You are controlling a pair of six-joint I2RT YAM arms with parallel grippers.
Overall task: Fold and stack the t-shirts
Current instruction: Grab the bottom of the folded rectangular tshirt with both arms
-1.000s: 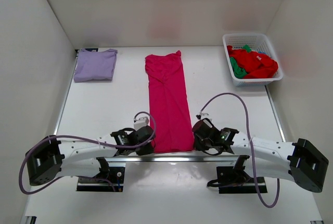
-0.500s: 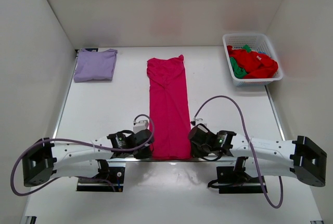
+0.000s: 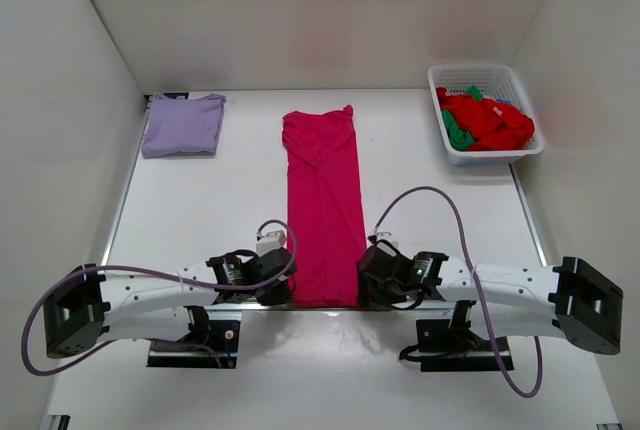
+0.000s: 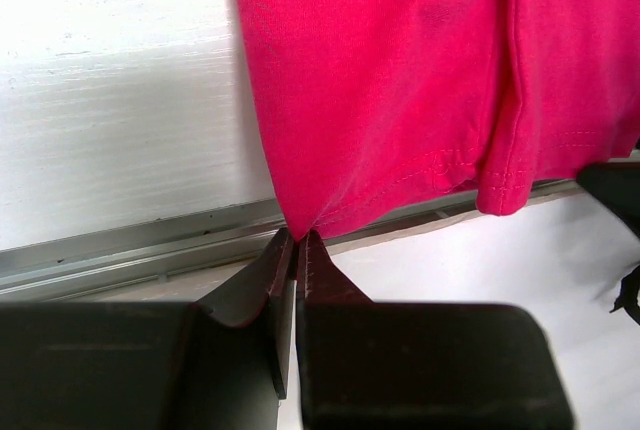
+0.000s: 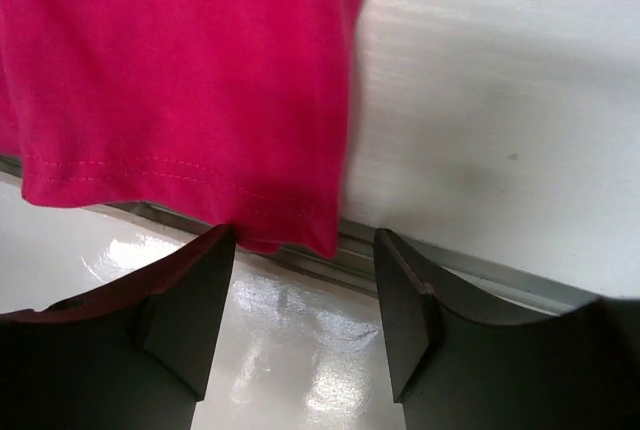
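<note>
Left wrist view: left gripper (image 4: 297,240) clenched on the near-left hem corner of the magenta t-shirt (image 4: 400,80). Right gripper (image 5: 305,242) stands spread, the near-right corner just ahead of its jaws, unpinched. Shirt is a narrow strip on the table (image 3: 200,210), long axis running straight away from both bases. Each arm is nearest its own corner.

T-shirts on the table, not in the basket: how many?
2: magenta shirt laid lengthwise at centre; lavender shirt folded at far left. The basket at far right holds red and green cloth, count unclear.
</note>
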